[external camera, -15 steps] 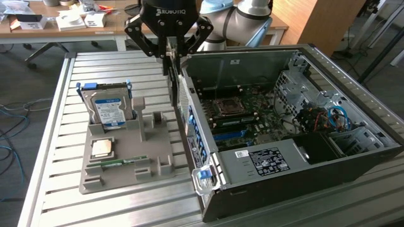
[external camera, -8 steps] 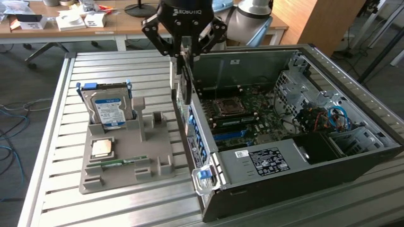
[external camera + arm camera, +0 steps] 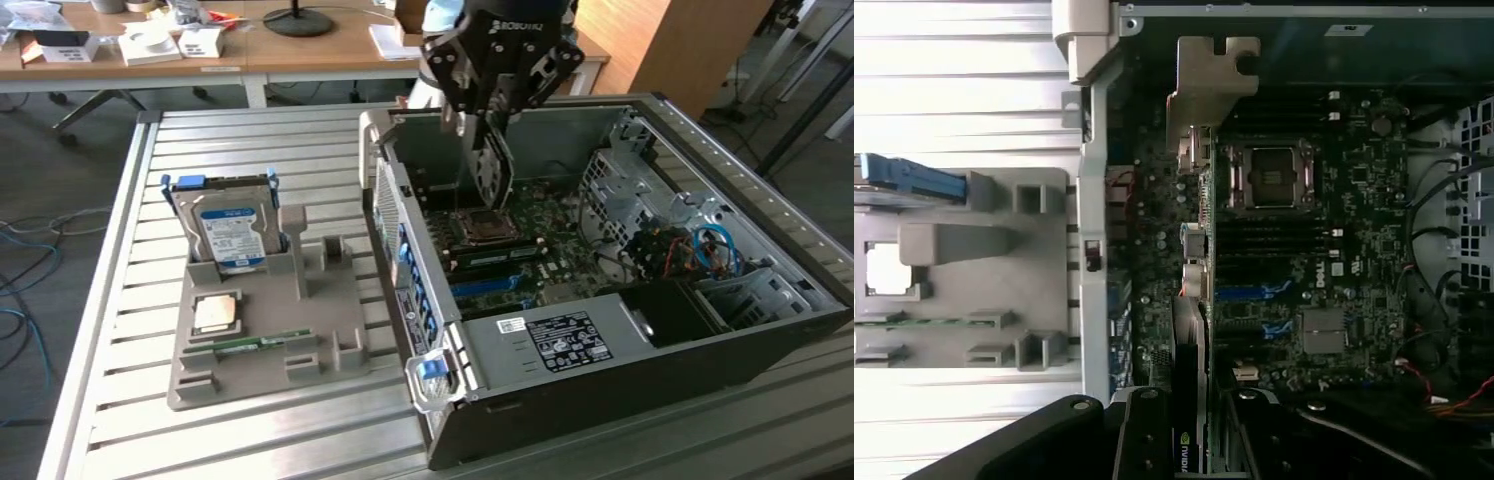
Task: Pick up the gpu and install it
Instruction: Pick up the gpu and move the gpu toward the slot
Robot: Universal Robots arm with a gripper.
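The arm is seen at the upper middle of the exterior view, with its wrist pointed straight down over the open computer case [image 3: 601, 420]. The claw [image 3: 489, 118] is partly closed on the top edge of the gpu [image 3: 494, 165], which is held upright and hangs into the case above the motherboard [image 3: 541, 245], just beside the CPU socket [image 3: 483, 228]. Whether its lower edge touches the board cannot be told. In the wrist view the card is seen edge-on as a narrow dark strip, with its metal bracket [image 3: 1209, 90] at the far end. At the exterior view's left, a hard drive [image 3: 230, 225] is stood upright in a grey holder [image 3: 334, 340] on the slatted tabletop [image 3: 267, 140], well apart from the claw.
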